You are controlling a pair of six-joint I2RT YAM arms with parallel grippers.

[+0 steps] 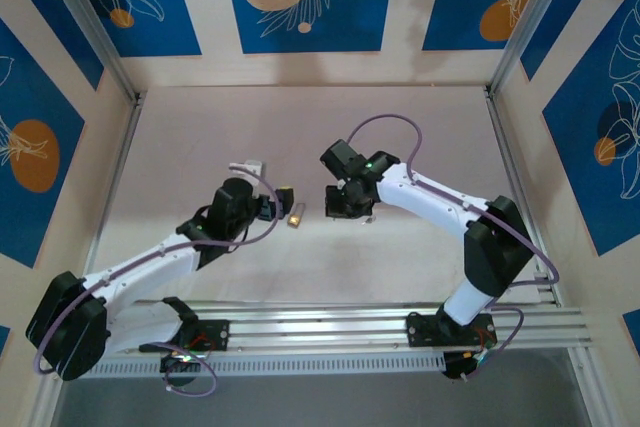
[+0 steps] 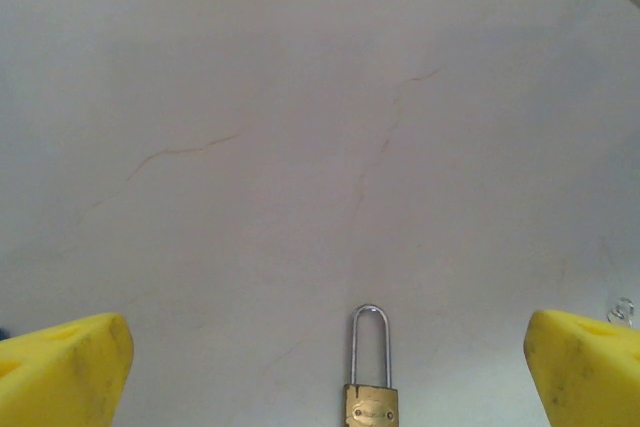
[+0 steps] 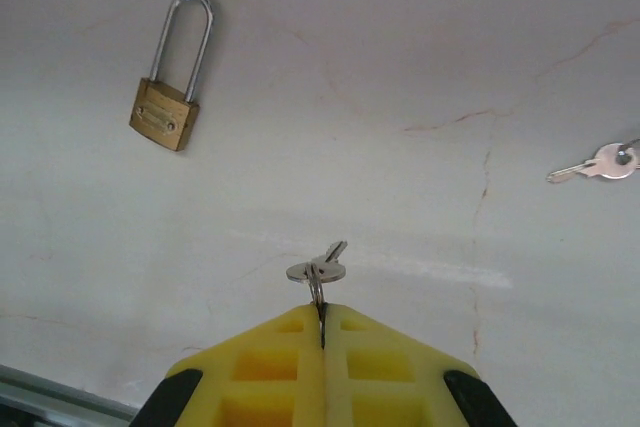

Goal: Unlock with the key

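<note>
Lying flat on the desk (image 3: 420,57), the padlock (image 3: 170,97) sits between the two pincers, and the left one is the nearer. Seen from the left wrist, the left pincer (image 2: 322,342) has its yellow fingers (image 2: 65,372) spread wide apart on either side of the padlock, touching nothing. The shackle (image 2: 369,342) points straight away from that wrist, with the brass body (image 2: 371,407) towards it.

The right pincer (image 3: 322,315) is pressed together on the key (image 3: 320,269). The key's blade sticks out ahead of the tips and leans a little away from the padlock. From that pincer the padlock lies ahead and off to the left, well apart from the key. Its long axis runs nearly fore-and-aft with a slight tilt, shackle at the far end and the base of the body towards the right wrist.

The keyhole cannot be made out; it is probably in that base. If so, the key has to travel towards the padlock and turn its blade into line with the long axis. A spare key (image 3: 598,162) lies well away on the padlock's far side from the left arm.
</note>
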